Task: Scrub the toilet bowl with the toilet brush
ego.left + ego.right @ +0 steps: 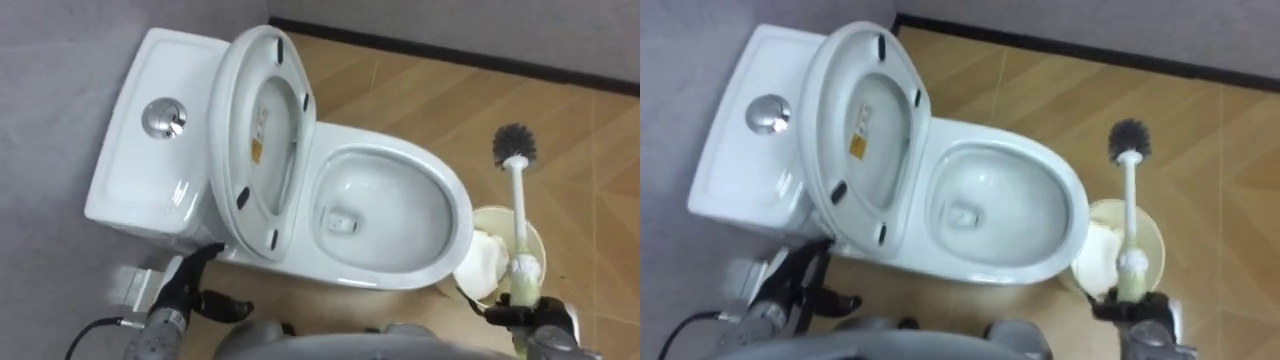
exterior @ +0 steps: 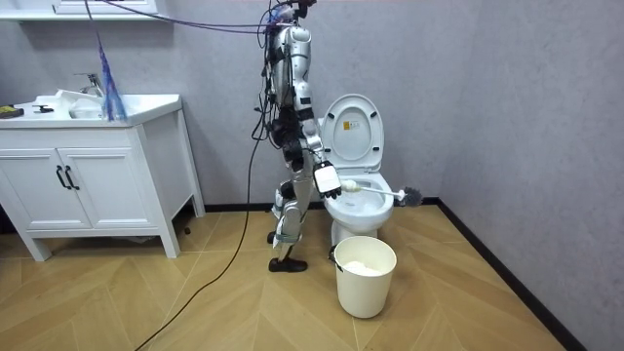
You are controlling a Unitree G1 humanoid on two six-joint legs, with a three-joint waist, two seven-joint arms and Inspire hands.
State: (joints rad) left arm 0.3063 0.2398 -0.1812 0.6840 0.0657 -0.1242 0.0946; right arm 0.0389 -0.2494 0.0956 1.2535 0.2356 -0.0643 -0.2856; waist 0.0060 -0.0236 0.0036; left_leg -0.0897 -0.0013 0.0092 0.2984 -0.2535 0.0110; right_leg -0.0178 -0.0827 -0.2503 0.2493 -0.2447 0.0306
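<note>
We note right hand clenched round toilet brush, bristles out ahead of it, toilet bowl to its left. Left hand relaxed, fingers straight.

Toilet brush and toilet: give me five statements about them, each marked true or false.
1. The toilet lid is raised. True.
2. The toilet brush has its bristles in the bowl. False: they are outside it, above the floor.
3. The right hand has its fingers curled round the brush's handle. True.
4. The bucket lies tipped over. False: it stands upright on the floor by the bowl.
5. The left hand also grips the brush. False: it holds nothing.
</note>
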